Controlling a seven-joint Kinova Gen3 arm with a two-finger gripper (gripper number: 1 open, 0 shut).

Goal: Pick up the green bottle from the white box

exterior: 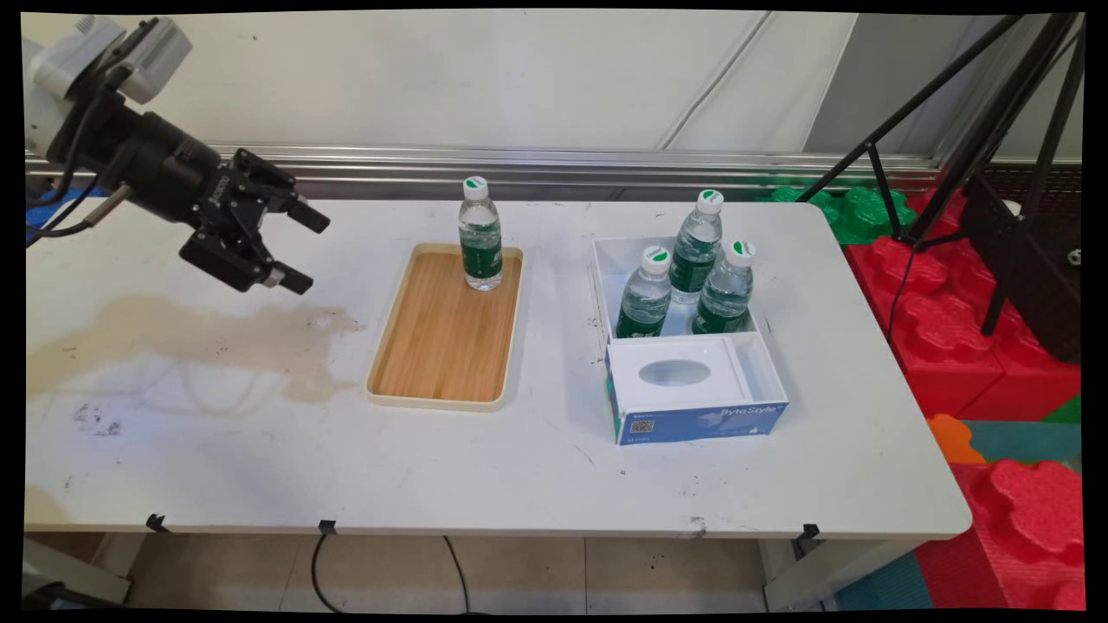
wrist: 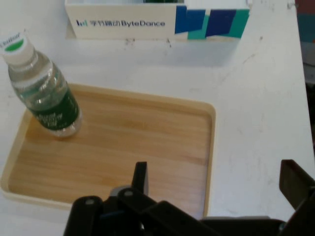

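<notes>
Black end effector (fingers spread), rectangular wooden tray, clear plastic bottle

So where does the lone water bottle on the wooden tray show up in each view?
Main view: the water bottle stands upright at the wooden tray's far end, centre of the picture.
Hand view: the same bottle is at upper left, on the tray.
Shared landmark: the blue-and-white box.

The hand view chops off the top of the ByteDance box, so its bottles stay hidden.
</notes>
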